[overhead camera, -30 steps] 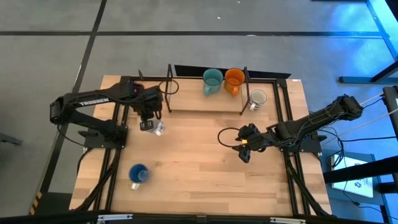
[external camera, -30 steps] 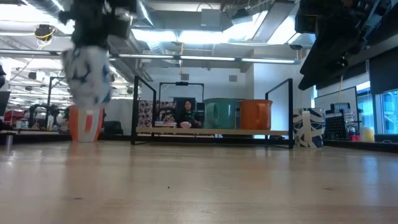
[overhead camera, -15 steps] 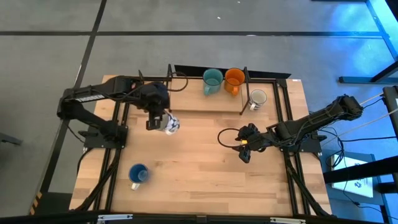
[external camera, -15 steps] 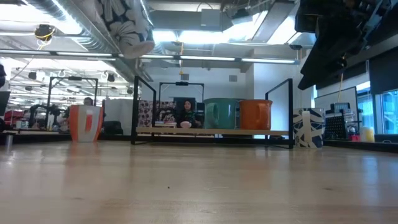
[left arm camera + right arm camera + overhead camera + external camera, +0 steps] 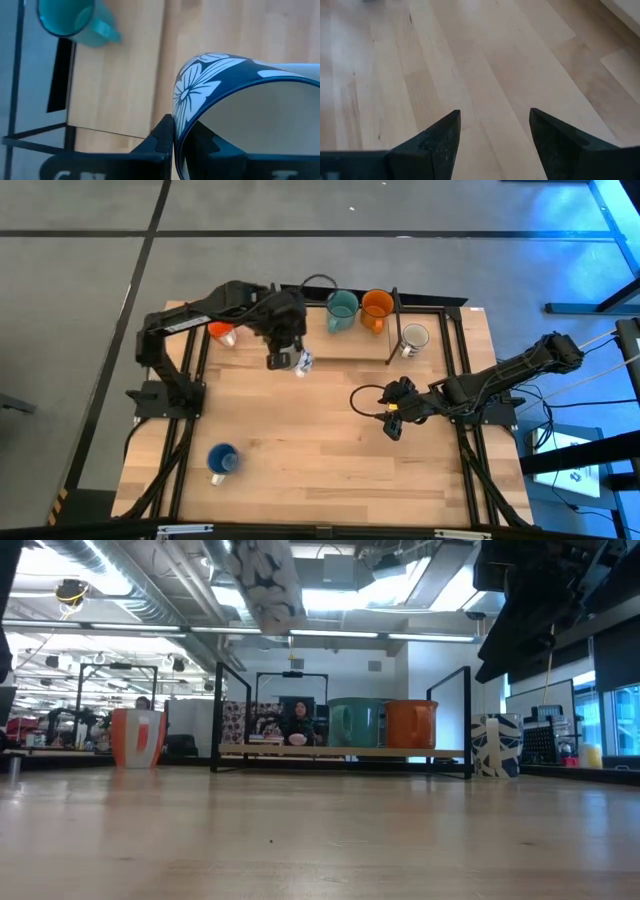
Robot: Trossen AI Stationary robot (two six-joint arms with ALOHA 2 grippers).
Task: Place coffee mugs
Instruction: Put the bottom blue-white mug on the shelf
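My left gripper (image 5: pixel 285 358) is shut on a white mug with a dark blue flower pattern (image 5: pixel 303 363), high above the table (image 5: pixel 262 585) near the rack's front edge. The teal mug (image 5: pixel 341 309) and the orange mug (image 5: pixel 377 307) stand on the rack shelf. A white-grey mug (image 5: pixel 413 338) stands to the right of the shelf. The orange-red mug (image 5: pixel 222 332) stands by the far left edge and the blue mug (image 5: pixel 222 459) near the left front. My right gripper (image 5: pixel 392 420) is open over the table's right half. My left gripper holds the flowered mug by its rim wall (image 5: pixel 176 120), pinched with one finger (image 5: pixel 161 134) outside and the other inside the mug. The fingers come from above. The mug is lifted clear of the table and hangs tilted below the fingers.
The rack is a low wooden shelf (image 5: pixel 330 348) with black upright frames at both ends (image 5: pixel 394 325), along the far edge. Bare shelf lies left of the teal mug (image 5: pixel 75 22). Bare wood (image 5: pixel 485 60) lies under the right gripper. People and desks show in the room behind.
My left gripper has carried the flowered mug further up and toward the right and the far edge, close to the rack. The mug has risen from already clear of the table to well above it. The orange-red mug behind the arm has come into sight.
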